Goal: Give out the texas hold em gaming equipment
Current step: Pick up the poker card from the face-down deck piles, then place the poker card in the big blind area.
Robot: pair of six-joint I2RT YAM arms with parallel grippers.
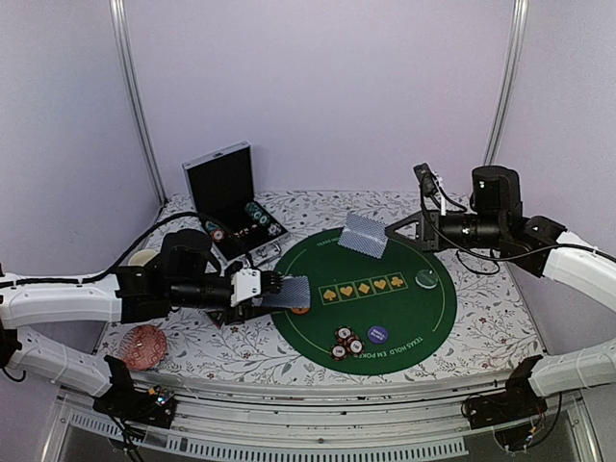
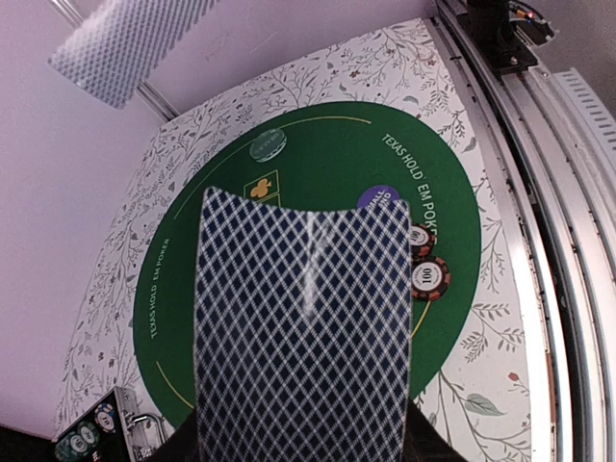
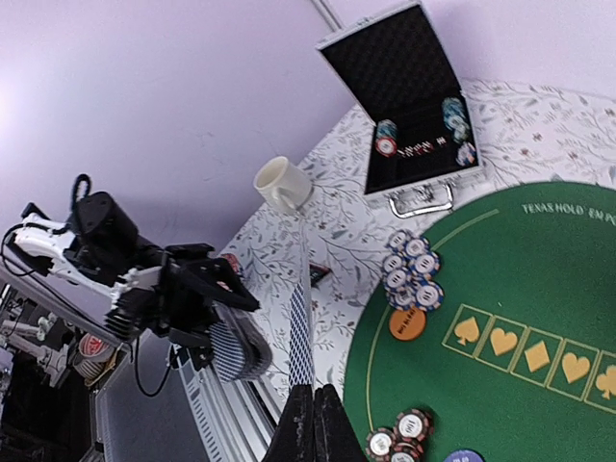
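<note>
My left gripper (image 1: 272, 289) is shut on a bowed deck of blue-grey-backed playing cards (image 2: 303, 327), held over the left edge of the green felt mat (image 1: 404, 308). My right gripper (image 3: 313, 397) is shut on a single card (image 1: 364, 234), lifted above the mat's far side and seen edge-on (image 3: 300, 332) in the right wrist view. On the mat lie an orange button (image 3: 407, 322), a purple button (image 1: 377, 334), a pale-green button (image 1: 425, 279), a cluster of blue-edged chips (image 3: 412, 274) and red-and-black chips (image 1: 346, 342). A small black marker (image 3: 319, 273) lies just off the mat.
An open metal chip case (image 1: 231, 197) with chips inside stands at the back left. A cream mug (image 1: 144, 258) sits just beyond my left forearm. A red patterned round object (image 1: 144, 346) lies at the near left. Metal rails run along the near table edge.
</note>
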